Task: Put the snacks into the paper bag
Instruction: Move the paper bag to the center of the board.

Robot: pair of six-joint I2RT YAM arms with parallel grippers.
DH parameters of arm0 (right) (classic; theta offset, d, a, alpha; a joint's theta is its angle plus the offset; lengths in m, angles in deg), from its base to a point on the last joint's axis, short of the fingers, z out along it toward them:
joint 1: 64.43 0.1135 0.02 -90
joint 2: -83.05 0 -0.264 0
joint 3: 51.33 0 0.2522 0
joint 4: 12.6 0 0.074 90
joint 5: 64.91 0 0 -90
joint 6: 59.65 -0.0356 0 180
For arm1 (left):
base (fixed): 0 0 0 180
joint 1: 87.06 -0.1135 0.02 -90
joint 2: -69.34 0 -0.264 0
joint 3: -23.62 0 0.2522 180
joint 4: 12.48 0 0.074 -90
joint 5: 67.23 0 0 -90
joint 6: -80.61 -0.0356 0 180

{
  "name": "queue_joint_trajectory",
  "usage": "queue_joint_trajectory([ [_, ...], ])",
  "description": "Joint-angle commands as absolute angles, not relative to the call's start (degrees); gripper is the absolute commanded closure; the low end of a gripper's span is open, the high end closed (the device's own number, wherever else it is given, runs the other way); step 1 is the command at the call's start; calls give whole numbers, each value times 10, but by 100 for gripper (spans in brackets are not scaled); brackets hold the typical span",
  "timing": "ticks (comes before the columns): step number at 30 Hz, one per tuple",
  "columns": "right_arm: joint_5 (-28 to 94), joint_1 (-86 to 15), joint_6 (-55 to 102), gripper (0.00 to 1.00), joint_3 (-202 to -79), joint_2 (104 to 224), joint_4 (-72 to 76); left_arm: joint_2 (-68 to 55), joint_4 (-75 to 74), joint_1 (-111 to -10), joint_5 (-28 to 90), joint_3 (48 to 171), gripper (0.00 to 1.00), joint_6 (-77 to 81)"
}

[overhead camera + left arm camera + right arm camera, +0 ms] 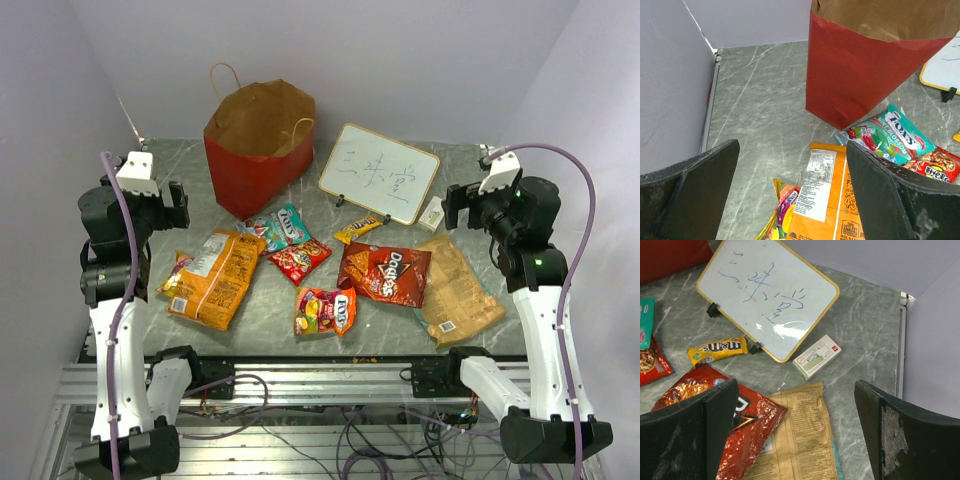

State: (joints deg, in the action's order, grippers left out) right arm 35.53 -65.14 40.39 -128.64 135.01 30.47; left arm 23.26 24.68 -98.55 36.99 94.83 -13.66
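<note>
Several crinkly snacks lie before the upright red paper bag; left end effector and right end effector gape wide.

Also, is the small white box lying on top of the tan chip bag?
No, the small white box lies on the grey tabletop, apart from the tan chip bag.

The left arm and right arm stand folded upright. The left gripper hovers at 9 o'clock and the right gripper at 3 o'clock, both with jaws spread wide.
</note>
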Motion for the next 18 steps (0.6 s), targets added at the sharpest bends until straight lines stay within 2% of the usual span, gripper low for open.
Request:
queue_joint_trajectory([
  [1, 398, -655, 435, 0, -1304, 1355, 321, 203, 231, -991, 367, 989, 1, -149],
  [12, 517, -653, 503, 0, -1319, 1395, 369, 73, 248, -976, 411, 1099, 1, -172],
  [18, 538, -652, 502, 0, -1297, 1395, 356, -1, 239, -894, 335, 1160, 2, -106],
])
